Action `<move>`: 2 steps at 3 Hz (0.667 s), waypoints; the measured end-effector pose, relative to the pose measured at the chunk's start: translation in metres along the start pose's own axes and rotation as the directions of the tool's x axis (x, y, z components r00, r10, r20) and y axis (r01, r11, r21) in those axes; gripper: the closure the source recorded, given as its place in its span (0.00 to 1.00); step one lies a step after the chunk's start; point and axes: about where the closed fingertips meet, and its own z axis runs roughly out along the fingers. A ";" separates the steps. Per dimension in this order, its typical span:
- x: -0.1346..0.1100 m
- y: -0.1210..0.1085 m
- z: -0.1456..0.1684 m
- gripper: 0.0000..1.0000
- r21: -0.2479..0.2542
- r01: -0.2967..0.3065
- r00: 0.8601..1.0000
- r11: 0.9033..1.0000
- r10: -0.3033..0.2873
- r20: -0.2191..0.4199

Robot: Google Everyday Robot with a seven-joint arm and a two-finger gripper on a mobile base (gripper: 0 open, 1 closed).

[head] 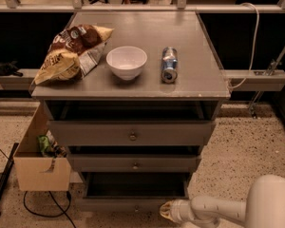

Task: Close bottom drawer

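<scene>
The bottom drawer (128,204) is the lowest of three grey drawers in the cabinet. It stands pulled out, with its dark interior (135,184) showing. Its front panel runs along the frame's lower edge. My gripper (165,212) is at the end of the white arm (213,209) coming in from the lower right. It sits low, right at the right part of the bottom drawer's front panel. The top drawer (132,134) and middle drawer (134,163) also stand partly out.
On the cabinet top (190,37) lie a chip bag (71,51), a white bowl (127,61) and a can on its side (169,64). A cardboard box (38,163) stands on the floor to the left, with a black cable (42,207) beside it.
</scene>
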 end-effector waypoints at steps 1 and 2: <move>0.000 0.000 0.000 0.50 0.000 0.000 1.000 1.000 0.000 0.000; -0.003 -0.013 0.006 0.27 0.002 0.009 1.000 1.000 -0.009 -0.004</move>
